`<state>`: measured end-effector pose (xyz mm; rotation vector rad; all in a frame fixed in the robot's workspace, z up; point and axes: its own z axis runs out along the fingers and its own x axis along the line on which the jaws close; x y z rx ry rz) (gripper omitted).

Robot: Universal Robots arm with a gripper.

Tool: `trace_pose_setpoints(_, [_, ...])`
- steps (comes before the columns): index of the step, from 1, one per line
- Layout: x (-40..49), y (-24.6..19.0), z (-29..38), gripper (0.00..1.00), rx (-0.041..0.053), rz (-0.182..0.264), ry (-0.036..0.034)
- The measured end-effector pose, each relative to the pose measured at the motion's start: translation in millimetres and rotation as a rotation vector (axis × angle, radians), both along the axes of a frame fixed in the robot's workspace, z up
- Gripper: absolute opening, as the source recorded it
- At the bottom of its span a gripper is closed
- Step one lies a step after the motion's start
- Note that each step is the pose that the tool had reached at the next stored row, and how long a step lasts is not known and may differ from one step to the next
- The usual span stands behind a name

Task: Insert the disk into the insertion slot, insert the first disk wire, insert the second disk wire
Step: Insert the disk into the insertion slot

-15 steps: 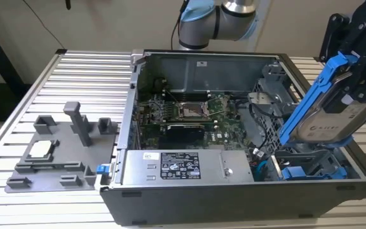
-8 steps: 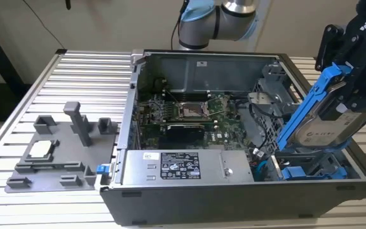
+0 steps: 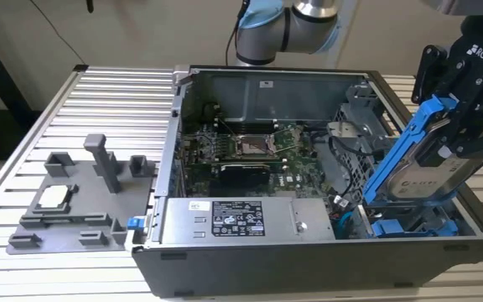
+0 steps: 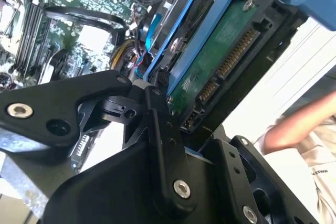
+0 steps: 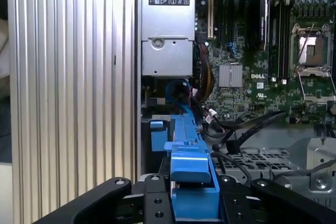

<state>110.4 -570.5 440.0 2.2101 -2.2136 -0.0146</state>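
**Claw clamped on the disk, disk tilted at the bay**

My claw (image 3: 453,123) is clenched on the disk (image 3: 430,173), pinching its blue carrier (image 3: 397,154) from both sides. In the first wrist view the claw (image 5: 191,200) straddles the carrier's blue end tab (image 5: 191,174), with black links on either side.

All positions below are relative to the power supply (image 3: 246,218).

- Disk: just past the power supply's end, toward the exterior view's right. It is steeply tilted.
- Lower end: down by the insertion slot (image 3: 414,226) in the grey drive cage.
- Upper end: well above the power supply's top face, up in my grip.
- I can't tell whether the lower edge has entered the slot.

In the second wrist view the disk's green circuit board (image 4: 220,59) faces the camera, and its connector contacts (image 4: 239,51) are exposed. One of my fingers (image 4: 157,129) lies against the carrier's edge. A person's arm (image 4: 294,127) shows beyond the disk.

- Motherboard (image 3: 250,148): just beyond the power supply, deeper in the case.
- Blue cable (image 5: 176,90): coiled right at the power supply's end, between it and the disk.
- Black cables (image 5: 252,127): near that same end, trailing over the motherboard's edge.
- Grey fixture plate (image 3: 70,204): on the slatted table (image 3: 107,94), on the side of the power supply away from the disk and well apart from it.
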Motion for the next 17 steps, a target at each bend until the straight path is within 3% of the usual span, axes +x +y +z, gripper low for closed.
trace_pose_setpoints(8, [2.9,-0.1,-13.0,0.33,-0.0002,0.000,-0.0066])
trace_pose_setpoints(17, [8.9,-0.2,-23.3,0.33,-0.0002,0.003,-0.0065])
